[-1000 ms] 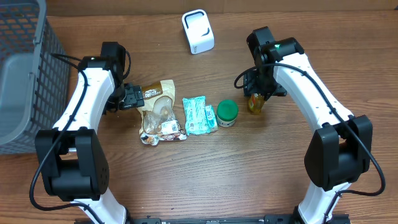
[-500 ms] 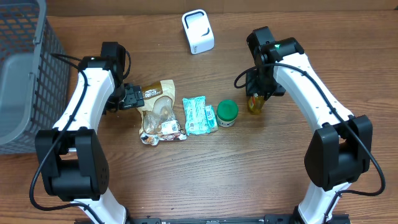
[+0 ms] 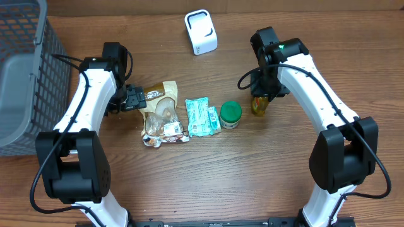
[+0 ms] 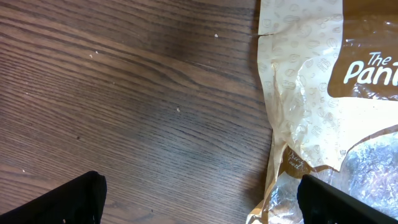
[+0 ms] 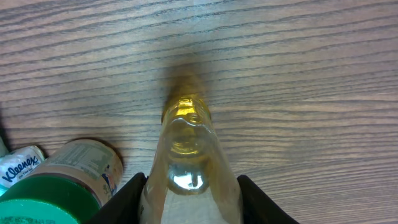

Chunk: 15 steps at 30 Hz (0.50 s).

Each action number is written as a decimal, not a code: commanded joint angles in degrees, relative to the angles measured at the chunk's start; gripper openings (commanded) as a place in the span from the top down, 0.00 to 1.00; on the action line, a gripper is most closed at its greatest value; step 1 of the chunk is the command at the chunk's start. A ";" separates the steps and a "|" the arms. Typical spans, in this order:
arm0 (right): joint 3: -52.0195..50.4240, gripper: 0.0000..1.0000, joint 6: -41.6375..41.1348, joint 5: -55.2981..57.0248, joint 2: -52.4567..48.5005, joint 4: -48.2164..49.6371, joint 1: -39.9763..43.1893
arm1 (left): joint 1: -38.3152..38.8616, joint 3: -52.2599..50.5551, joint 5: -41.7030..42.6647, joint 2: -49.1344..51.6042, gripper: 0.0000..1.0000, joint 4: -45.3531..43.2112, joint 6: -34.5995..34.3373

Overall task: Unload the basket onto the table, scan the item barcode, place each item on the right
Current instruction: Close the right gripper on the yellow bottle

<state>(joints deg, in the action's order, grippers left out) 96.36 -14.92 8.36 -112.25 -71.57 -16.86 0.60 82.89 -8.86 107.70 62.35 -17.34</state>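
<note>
A small bottle of yellow liquid (image 3: 259,105) stands on the wooden table, right of the row of items. My right gripper (image 3: 264,94) is down over it. In the right wrist view the bottle (image 5: 189,155) fills the gap of the gripper (image 5: 189,202), with both black fingers (image 5: 127,199) pressed against its sides. No barcode shows on it. The white scanner (image 3: 201,31) stands at the back centre. My left gripper (image 3: 132,99) is wide open and low at the left edge of a brown snack bag (image 3: 162,113); its fingers (image 4: 68,199) hold nothing, and the bag (image 4: 317,93) lies to their right.
A teal tissue pack (image 3: 202,116) and a green-lidded jar (image 3: 230,115) lie between the bag and the bottle; the jar (image 5: 62,183) is close on the bottle's left. A grey mesh basket (image 3: 25,69) stands at the far left.
My right gripper's fingers have closed in onto the sides of the bottle. Neither arm has visibly shifted, and the left gripper stays open.
</note>
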 commanded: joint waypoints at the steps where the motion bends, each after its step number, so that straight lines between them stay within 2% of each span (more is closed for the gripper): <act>1: 0.52 0.63 0.22 0.59 -0.26 0.00 0.22 | -0.15 0.85 -0.57 0.39 0.00 -0.04 1.07; 3: 0.90 0.59 0.22 0.59 -0.26 -0.17 0.22 | -0.15 0.83 -0.55 0.39 0.01 -0.07 1.07; 6: 0.92 0.45 0.22 0.59 -0.26 -0.26 0.22 | -0.15 0.85 -0.55 0.39 0.00 -0.04 1.07; 15: 1.31 0.45 1.95 0.59 -0.15 -0.72 0.22 | -0.15 0.83 -0.55 0.39 0.00 -0.04 1.07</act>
<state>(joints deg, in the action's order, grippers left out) 96.36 -14.28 8.36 -112.25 -72.05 -16.88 0.60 82.89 -8.86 107.70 62.33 -17.34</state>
